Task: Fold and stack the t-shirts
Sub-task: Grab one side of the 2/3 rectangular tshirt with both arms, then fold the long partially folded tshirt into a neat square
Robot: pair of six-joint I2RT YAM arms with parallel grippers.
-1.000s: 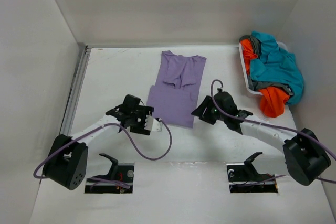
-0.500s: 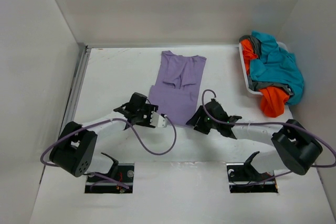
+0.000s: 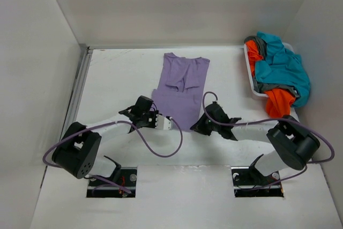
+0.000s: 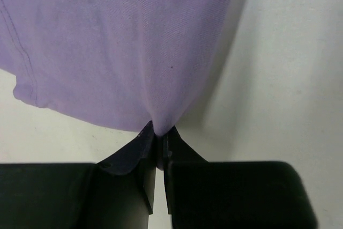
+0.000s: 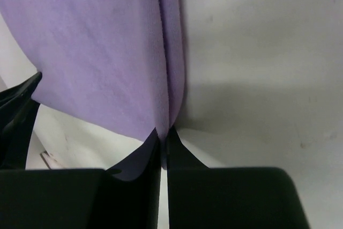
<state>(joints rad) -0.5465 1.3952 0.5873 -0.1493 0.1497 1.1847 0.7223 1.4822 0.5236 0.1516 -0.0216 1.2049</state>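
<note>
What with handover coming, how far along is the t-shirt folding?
Done: the lavender purple cloth t-shirt lies flat, sleeves apparently folded in. In hand: left gripper and right gripper pinch its near hem. Left: finishing that fold, then the teal shirt, orange shirt and dark grey shirt heaped in the white mesh basket; no stack yet.

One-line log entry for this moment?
left gripper: shut on purple shirt near hem | right gripper: shut on same hem | shirt: on table | basket: teal shirt, orange shirt, grey shirt heaped
</note>
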